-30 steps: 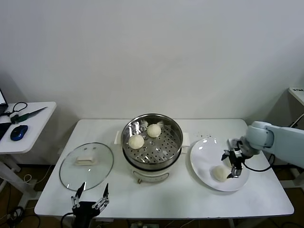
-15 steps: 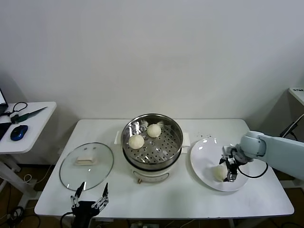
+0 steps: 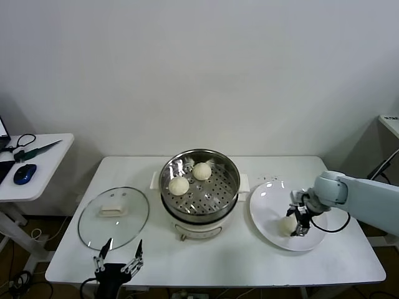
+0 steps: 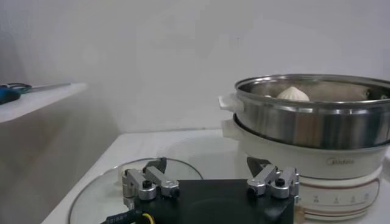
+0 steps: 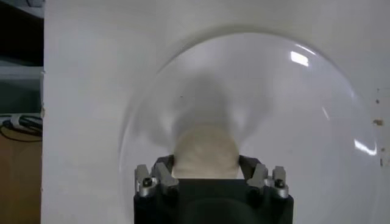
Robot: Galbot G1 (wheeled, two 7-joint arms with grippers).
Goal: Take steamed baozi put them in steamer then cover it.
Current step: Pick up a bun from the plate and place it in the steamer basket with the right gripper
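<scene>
Now right tool (image 3: 294, 223) grips a baozi (image 5: 205, 152) on the plate (image 3: 268, 202).

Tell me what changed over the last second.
The right gripper came down from above the plate onto the baozi there, and its fingers closed in around it; the bun hasn't lifted. The two buns in the steamer, the cover on the table and the open left gripper near the front edge stayed put.

From the head camera you look down on the whole table (image 3: 262, 261). Your left wrist camera sits low at the table's near edge, facing the steamer (image 4: 311, 122) side-on, a pot both views share. Your right wrist camera looks closely down at the plate (image 5: 292, 109).
</scene>
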